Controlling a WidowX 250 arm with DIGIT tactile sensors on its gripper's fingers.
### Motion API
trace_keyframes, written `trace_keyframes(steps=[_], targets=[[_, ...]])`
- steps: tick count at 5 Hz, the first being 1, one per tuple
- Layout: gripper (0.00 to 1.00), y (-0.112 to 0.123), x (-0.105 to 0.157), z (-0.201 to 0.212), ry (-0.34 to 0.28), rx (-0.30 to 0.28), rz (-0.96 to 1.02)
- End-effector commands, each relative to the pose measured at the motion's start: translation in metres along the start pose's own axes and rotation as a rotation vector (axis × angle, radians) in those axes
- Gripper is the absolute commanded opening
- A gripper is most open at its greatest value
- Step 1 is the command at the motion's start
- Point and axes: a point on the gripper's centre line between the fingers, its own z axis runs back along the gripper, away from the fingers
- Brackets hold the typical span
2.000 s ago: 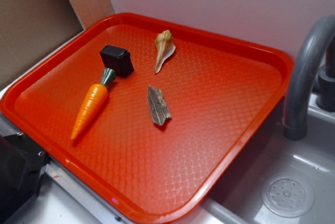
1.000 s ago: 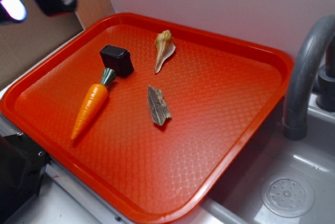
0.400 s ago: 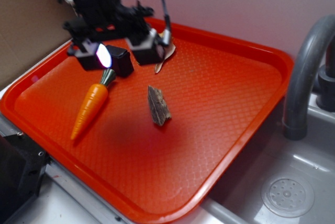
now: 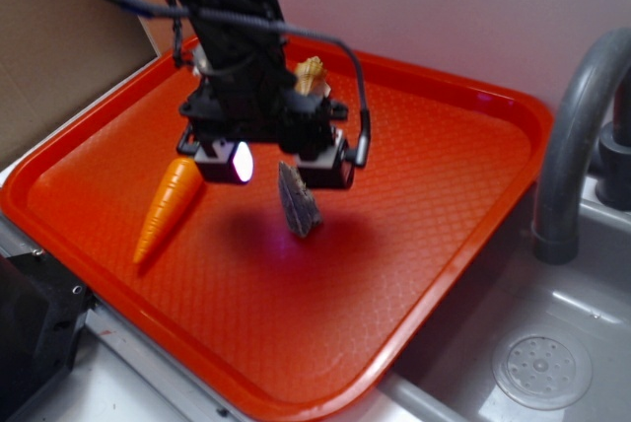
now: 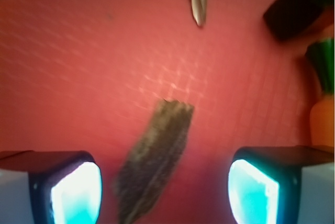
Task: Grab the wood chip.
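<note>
The wood chip is a flat grey-brown sliver lying on the orange tray near its middle. In the wrist view the wood chip lies slanted between the two finger pads, touching neither. My gripper hovers above the chip's far end, jaws wide open and empty. In the wrist view the gripper has its glowing pads at the bottom corners. The arm does not hide the chip's upper end in the exterior view.
An orange toy carrot lies left of the gripper, also at the wrist view's right edge. A black cube and a tan seashell lie beyond. A grey faucet and sink stand right of the tray.
The arm has come in from the upper left, passed over the black cube and moved down and right until the open jaws stand over the wood chip. No object has moved.
</note>
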Motion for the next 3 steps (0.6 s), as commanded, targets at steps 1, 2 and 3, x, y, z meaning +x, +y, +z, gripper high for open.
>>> trace_keyframes(steps=[1,2,3], targets=[[1.0,0.002,0.001,-0.024,0.009,0.027,-0.003],[1.0,-0.003,0.001,-0.031,0.012,0.009,-0.03],[1.0,-0.002,0.0,-0.036,0.004,-0.003,-0.061]])
